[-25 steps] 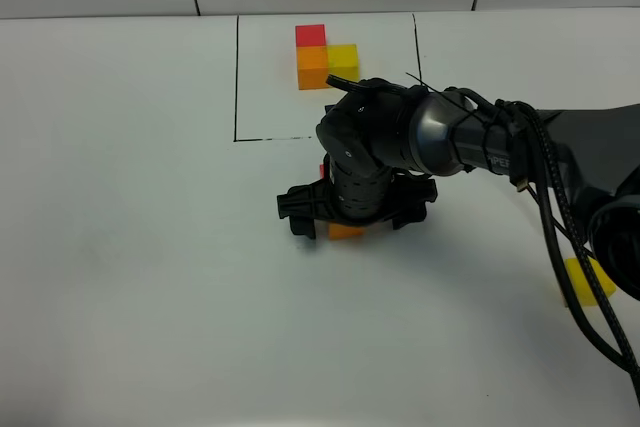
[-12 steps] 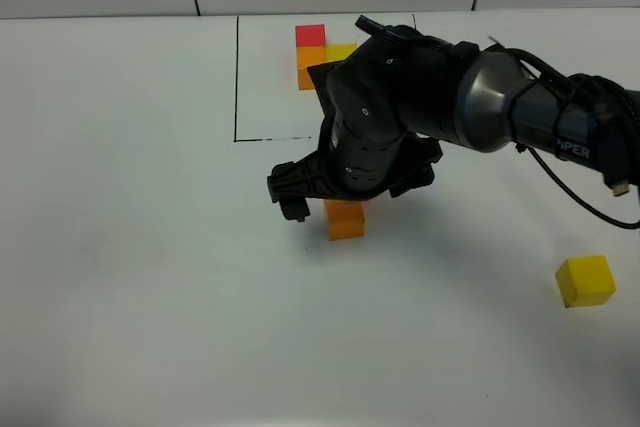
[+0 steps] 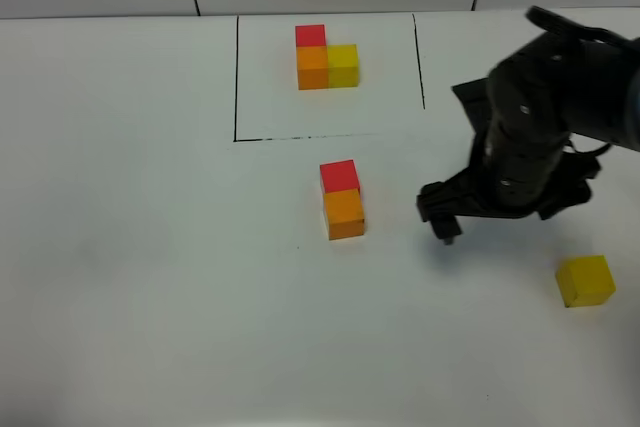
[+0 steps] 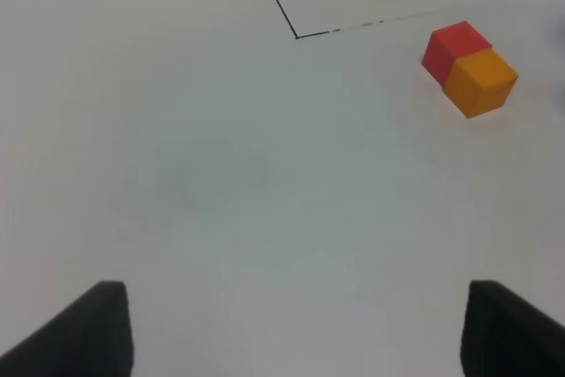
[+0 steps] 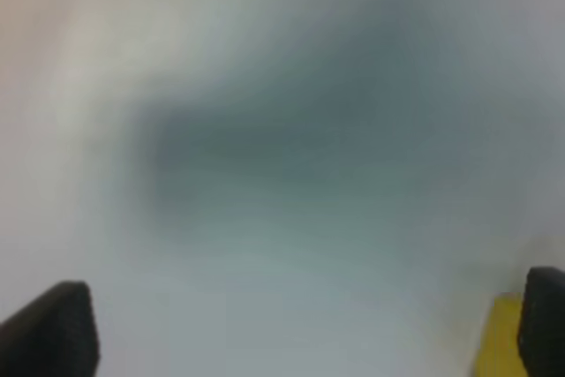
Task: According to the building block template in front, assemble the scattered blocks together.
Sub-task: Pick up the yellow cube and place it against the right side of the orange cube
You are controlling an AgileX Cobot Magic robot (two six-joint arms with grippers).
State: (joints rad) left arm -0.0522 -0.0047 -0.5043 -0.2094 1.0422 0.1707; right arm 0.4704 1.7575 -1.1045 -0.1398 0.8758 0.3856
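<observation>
The yellow block [image 3: 586, 280], judged light, rigid and smooth, is lying on the worktop [image 3: 150, 277] near the right tool [image 5: 296, 324], which is being held open and empty; opposite flat faces are being favoured for gripping.

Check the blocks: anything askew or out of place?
Only the yellow block, alone at the right, apart from the joined red and orange pair; the template has yellow beside orange. Nothing spilled or damaged.
</observation>
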